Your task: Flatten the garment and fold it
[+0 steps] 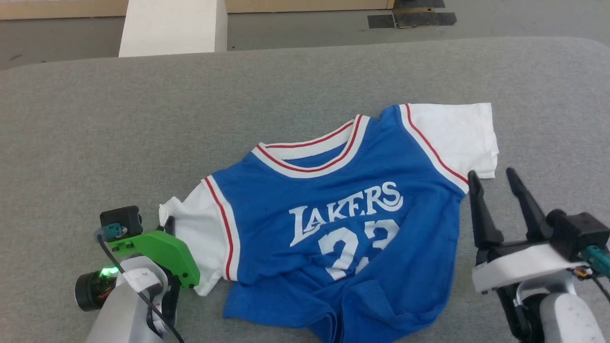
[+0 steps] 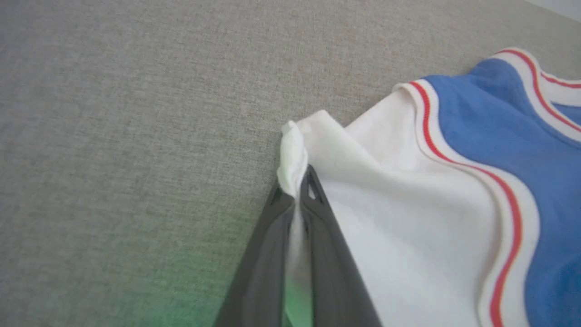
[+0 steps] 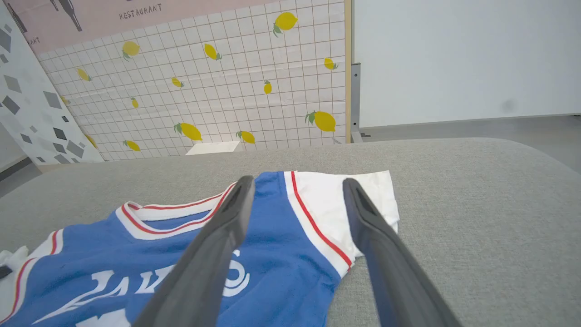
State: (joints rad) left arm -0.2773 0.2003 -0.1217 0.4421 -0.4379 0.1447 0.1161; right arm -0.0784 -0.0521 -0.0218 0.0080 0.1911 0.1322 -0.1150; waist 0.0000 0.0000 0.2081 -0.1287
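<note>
Blue knit garment with white sleeves, chest side up, hem bunched, on grey fabric surface, left gripper pinching one white sleeve's edge, right gripper fingers spread, just beside other sleeve

The garment lies face up on the grey desk, its lower hem bunched. The left tool meets the edge of the near white sleeve. The right tool, jaws apart, sits just beside the far sleeve at its bottom corner.
</note>
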